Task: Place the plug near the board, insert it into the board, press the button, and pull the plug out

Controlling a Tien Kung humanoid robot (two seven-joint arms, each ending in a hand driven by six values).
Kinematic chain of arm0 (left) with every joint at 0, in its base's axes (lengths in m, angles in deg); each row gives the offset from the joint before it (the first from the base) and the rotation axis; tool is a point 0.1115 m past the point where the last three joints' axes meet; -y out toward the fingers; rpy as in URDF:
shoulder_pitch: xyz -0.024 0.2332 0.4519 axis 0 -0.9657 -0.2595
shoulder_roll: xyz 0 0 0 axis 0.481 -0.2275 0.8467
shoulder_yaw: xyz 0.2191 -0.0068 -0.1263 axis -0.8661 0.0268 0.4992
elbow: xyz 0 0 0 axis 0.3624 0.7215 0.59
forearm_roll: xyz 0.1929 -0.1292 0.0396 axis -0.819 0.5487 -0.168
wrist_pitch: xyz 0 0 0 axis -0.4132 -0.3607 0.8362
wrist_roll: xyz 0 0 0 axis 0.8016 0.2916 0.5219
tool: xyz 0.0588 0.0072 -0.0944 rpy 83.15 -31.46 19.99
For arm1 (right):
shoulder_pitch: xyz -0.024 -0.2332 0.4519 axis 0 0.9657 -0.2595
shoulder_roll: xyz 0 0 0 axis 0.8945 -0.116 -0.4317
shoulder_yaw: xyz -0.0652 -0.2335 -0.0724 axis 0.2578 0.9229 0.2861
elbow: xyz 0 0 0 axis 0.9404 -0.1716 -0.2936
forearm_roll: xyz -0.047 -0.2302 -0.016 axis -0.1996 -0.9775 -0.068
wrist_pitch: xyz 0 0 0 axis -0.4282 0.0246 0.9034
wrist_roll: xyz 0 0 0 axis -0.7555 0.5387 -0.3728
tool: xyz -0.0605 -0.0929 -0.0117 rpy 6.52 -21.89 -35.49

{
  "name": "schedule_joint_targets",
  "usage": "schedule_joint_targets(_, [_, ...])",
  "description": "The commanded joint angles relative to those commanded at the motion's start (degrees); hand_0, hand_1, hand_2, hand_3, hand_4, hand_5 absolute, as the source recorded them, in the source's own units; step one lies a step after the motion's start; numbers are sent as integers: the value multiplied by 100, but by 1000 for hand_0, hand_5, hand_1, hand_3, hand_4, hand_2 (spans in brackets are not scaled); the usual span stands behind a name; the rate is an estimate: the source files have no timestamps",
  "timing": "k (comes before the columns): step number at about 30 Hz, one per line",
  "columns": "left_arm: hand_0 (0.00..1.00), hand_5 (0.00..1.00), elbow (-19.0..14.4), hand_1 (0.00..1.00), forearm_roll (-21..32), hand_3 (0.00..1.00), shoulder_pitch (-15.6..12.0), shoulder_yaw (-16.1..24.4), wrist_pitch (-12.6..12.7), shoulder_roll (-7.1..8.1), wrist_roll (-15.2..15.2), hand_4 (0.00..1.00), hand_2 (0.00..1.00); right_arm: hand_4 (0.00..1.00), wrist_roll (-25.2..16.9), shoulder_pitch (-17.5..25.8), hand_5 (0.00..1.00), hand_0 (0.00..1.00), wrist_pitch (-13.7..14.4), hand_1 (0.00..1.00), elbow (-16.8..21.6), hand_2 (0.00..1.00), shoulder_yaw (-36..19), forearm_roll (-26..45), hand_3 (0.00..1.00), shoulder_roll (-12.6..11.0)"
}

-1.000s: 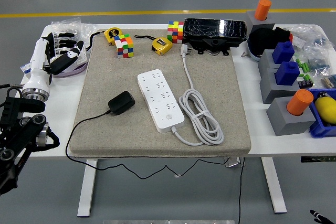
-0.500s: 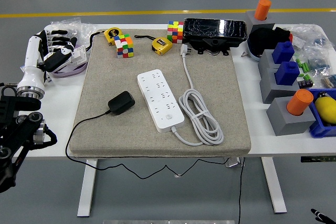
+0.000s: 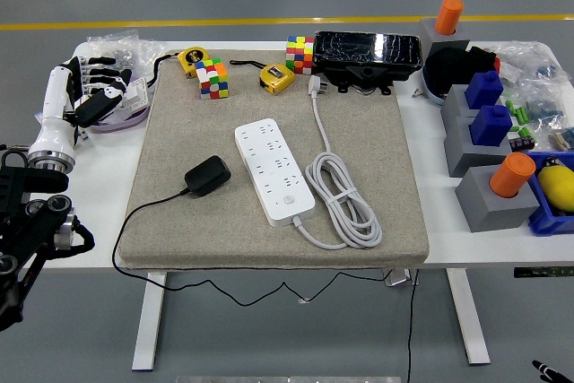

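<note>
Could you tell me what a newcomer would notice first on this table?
Probably the white power strip lying diagonally mid-mat, its coiled cord on its right and the black plug on its left. Bright puzzle cubes sit at the mat's far edge; the left hand hovers far left.

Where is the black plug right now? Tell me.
In the head view, the black plug lies on the grey mat, left of the white power strip and apart from it, its cord trailing off toward the table's near-left edge.

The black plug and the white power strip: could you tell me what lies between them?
Nothing; in the head view only bare grey mat separates the black plug from the white power strip.
</note>
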Motion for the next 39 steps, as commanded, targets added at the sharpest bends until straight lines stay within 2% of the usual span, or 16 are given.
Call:
schedule_joint_targets(12, [436, 313, 24, 546, -35, 571, -85, -1, -26, 9, 30, 779, 530, 900, 34, 69, 420, 544, -16, 644, -18, 659, 136, 40, 560, -21])
schedule_joint_targets(22, [435, 311, 44, 546, -26, 573, -14, -57, -56, -9, 37, 776, 530, 900, 49, 94, 421, 545, -22, 643, -29, 659, 102, 5, 561, -73])
schedule_joint_targets(23, [436, 313, 42, 546, -21, 571, -9, -66, -68, 1, 34, 777, 530, 908, 47, 94, 446, 546, -24, 644, -27, 661, 108, 4, 561, -68])
schedule_joint_targets(30, [436, 313, 40, 546, -9, 574, -38, -75, -87, 55, 29, 778, 531, 900, 52, 134, 421, 544, -45, 646, -24, 660, 157, -12, 561, -19])
schedule_joint_targets(39, [436, 313, 38, 546, -19, 574, -81, -50, -100, 58, 37, 777, 530, 901, 56, 175, 421, 546, -34, 645, 18, 662, 171, -15, 562, -93])
